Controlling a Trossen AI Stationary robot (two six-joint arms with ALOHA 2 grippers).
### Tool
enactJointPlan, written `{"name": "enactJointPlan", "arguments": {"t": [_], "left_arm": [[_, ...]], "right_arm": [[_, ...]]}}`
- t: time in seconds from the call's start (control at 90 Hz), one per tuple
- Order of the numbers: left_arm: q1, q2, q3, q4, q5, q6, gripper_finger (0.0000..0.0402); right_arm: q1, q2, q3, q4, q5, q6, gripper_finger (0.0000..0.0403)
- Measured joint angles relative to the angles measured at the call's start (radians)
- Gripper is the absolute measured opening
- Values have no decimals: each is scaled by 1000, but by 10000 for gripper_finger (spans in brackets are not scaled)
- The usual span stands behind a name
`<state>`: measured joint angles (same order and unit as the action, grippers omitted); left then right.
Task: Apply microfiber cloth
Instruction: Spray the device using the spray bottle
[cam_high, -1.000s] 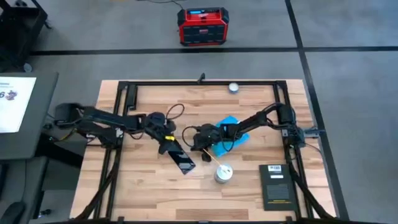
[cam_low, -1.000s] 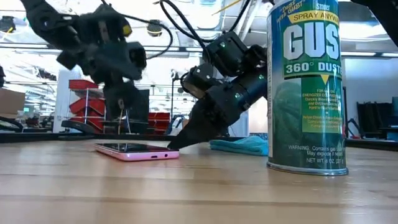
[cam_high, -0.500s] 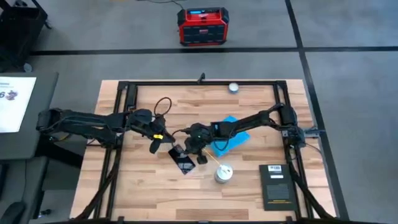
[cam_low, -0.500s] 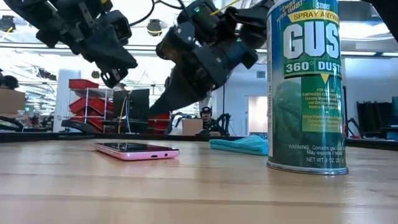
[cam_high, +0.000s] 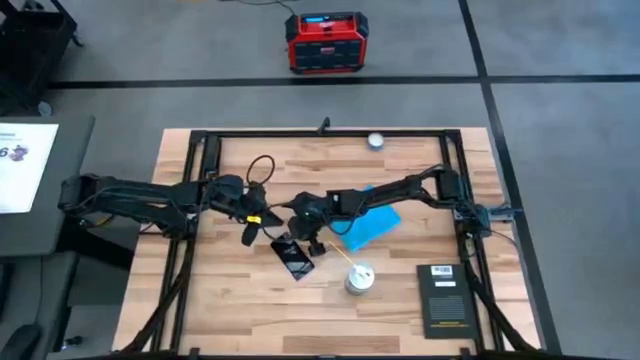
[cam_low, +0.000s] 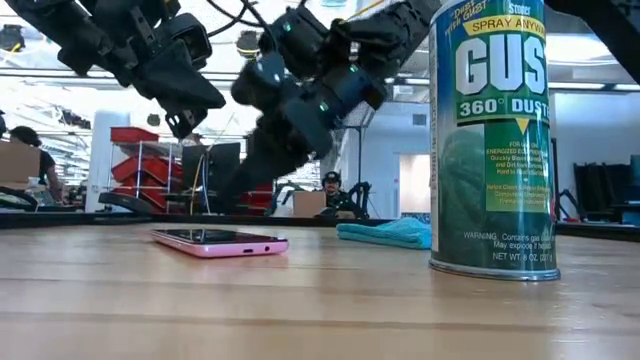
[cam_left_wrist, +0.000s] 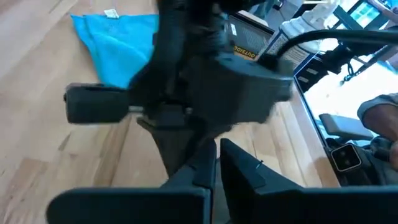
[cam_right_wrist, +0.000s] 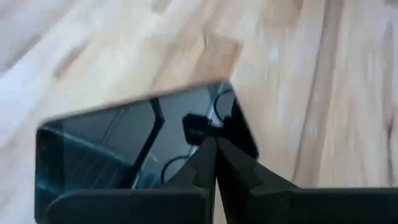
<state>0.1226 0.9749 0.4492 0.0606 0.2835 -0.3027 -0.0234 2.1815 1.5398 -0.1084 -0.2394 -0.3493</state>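
Note:
The blue microfiber cloth (cam_high: 366, 226) lies flat on the table right of centre, its white tag (cam_left_wrist: 111, 13) at one edge; it also shows low in the low view (cam_low: 385, 233). No gripper touches it. A pink-backed phone (cam_high: 296, 258) lies screen up on the wood (cam_low: 220, 242). My right gripper (cam_high: 300, 240) hangs shut above the phone's far end (cam_right_wrist: 137, 143), clear of it (cam_low: 235, 180). My left gripper (cam_high: 248, 237) is shut too, raised left of the phone (cam_low: 185, 125), and faces the right arm (cam_left_wrist: 205, 81).
A tall duster spray can (cam_high: 358, 278) stands near the phone and the cloth (cam_low: 493, 140). A black booklet (cam_high: 443, 297) lies at the near right. A small round object (cam_high: 376, 141) sits by the far edge. Bare wood lies at the near left.
My right gripper has risen from the table beside the cloth and gone toward the left edge, over the phone's far end. My left gripper has lifted off the phone and drawn back left. Cloth and phone have stayed where they were.

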Motion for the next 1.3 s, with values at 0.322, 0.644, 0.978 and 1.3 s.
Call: {"name": "enactJointPlan", "arguments": {"t": [0.322, 0.644, 0.978, 1.3], "left_arm": [[0, 0, 0, 3, -2, 3, 0], [0, 0, 0, 4, -15, 7, 0], [0, 0, 0, -5, -14, 5, 0], [-14, 0, 0, -25, -11, -2, 0]], "right_arm": [[-4, 1, 9, -6, -51, 0, 0], [-5, 58, 10, 0, -93, 13, 0], [-1, 99, 46, -13, -103, 26, 0], [-65, 95, 48, -70, -74, 24, 0]]}}
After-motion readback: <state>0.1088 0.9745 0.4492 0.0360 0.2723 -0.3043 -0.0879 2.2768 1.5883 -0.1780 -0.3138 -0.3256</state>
